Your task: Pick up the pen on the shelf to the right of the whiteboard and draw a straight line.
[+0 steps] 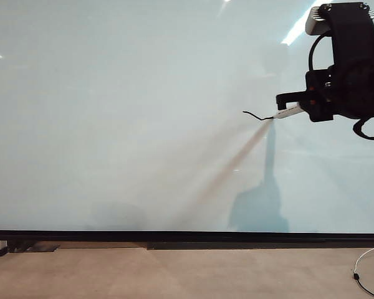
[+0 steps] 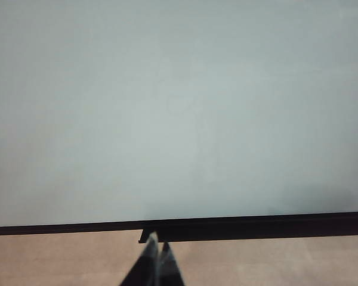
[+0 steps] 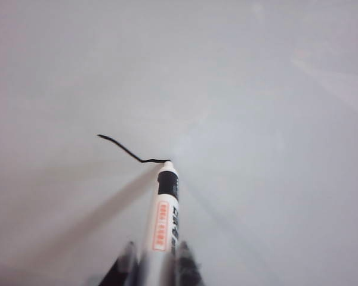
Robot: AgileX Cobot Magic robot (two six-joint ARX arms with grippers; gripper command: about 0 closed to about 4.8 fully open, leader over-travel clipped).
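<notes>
1. We are seeing the right gripper [image 1: 291, 104] at the right of the board, high up, its jaws clamped on the pen [image 3: 163, 220] near the barrel's back end.
2. The pen is jutting out leftward, and its tip is touching the whiteboard [image 1: 112, 124] at the right end of the line [image 3: 128, 151].
3. The line is looking short and a little wavy, with a hook at its left end and a flatter run beside the tip.
4. To do this stroke well, we are judging that the tip needs even, light pressure and a level path rightward, with no wrist twisting.
5. The left gripper [image 2: 155, 262] is sitting low at the near edge, pointing at the board's black bottom strip [image 2: 256, 225]; its fingers are pressed together and are carrying nothing.
</notes>
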